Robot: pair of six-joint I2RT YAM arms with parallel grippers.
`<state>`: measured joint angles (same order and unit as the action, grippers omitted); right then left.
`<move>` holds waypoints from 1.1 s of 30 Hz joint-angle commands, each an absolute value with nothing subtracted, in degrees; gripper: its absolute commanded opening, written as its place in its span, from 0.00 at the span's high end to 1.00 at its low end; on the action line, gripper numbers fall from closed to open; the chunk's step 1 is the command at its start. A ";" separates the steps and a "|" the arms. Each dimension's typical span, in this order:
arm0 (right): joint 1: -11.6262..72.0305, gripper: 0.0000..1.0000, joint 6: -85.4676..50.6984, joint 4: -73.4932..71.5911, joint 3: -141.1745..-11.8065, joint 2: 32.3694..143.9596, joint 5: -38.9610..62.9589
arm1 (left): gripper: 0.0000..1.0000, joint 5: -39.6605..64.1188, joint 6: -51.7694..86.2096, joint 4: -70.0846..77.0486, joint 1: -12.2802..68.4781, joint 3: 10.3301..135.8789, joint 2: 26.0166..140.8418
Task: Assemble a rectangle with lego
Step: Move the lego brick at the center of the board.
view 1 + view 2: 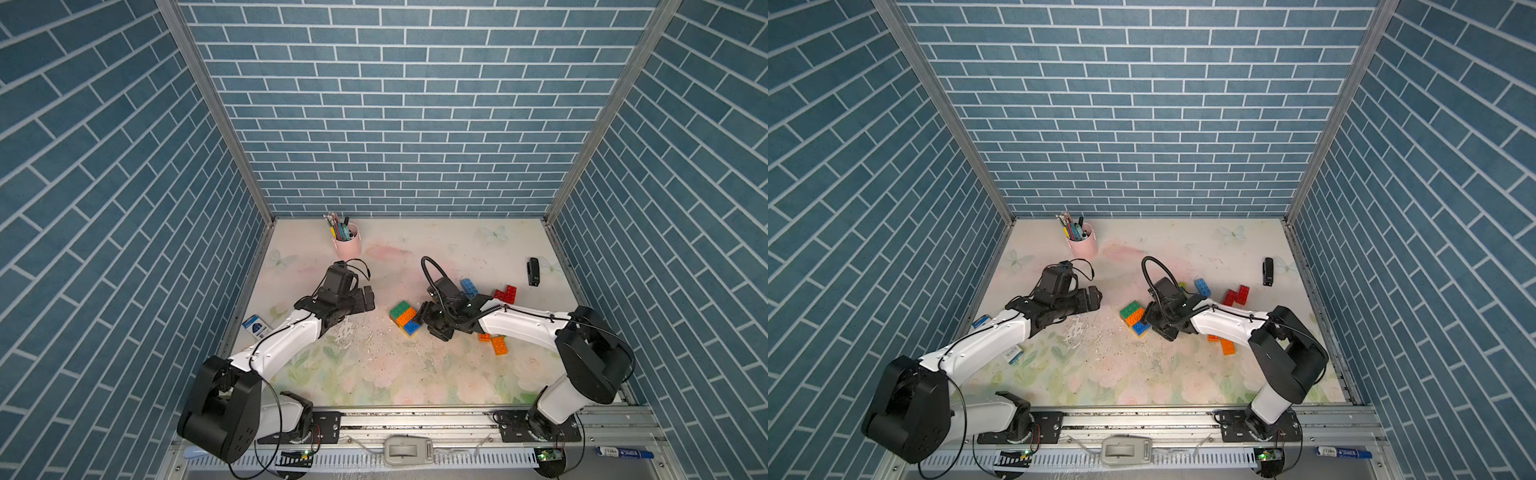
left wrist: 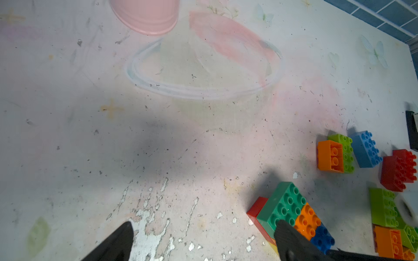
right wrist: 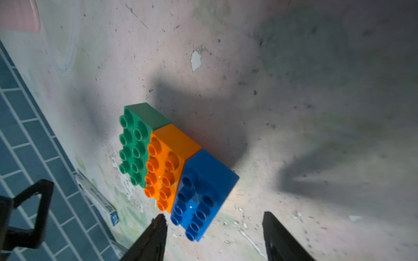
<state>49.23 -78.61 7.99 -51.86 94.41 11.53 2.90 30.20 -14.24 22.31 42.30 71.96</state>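
A joined lego block [image 1: 404, 318] with dark green, orange and blue bricks on top stands mid-table, over a red and yellow layer [image 2: 257, 210]. My right gripper [image 3: 213, 220] is low at the block's right side, open. The blue brick's [image 3: 203, 192] near end lies between its fingertips, close to one finger [image 3: 158, 226]. My left gripper [image 2: 203, 226] hovers left of the block, open and empty. Loose lego lies to the right: a blue brick [image 1: 469, 286], red bricks [image 1: 506, 293], orange bricks [image 1: 498, 345] and lime ones [image 2: 384, 208].
A pink pen cup [image 1: 347, 243] stands at the back left. A small black device [image 1: 533, 271] lies at the right rear, and a blue and white box [image 1: 256, 325] by the left wall. Brick-patterned walls close in three sides.
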 commanded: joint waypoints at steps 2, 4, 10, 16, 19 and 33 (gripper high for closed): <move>50.19 0.33 -88.53 -0.80 -52.54 97.56 14.13 | 0.01 1.64 29.79 -19.24 20.82 42.32 68.11; 50.53 0.33 -88.59 0.03 -53.72 98.54 14.32 | 0.01 1.58 29.88 -19.93 20.29 41.80 66.81; 50.27 0.34 -87.82 1.24 -56.75 101.46 15.51 | 0.01 1.89 29.47 -20.74 19.45 41.40 65.32; 48.97 0.35 -82.53 6.48 -63.43 105.58 15.84 | 0.01 2.55 29.18 -21.63 18.48 41.30 64.29; 47.89 0.35 -78.67 10.09 -67.41 107.64 15.88 | 0.01 2.81 28.83 -23.05 18.10 41.90 63.23; 46.93 0.36 -67.38 18.36 -87.40 121.35 19.25 | 0.01 2.03 28.12 -27.39 17.23 42.19 59.00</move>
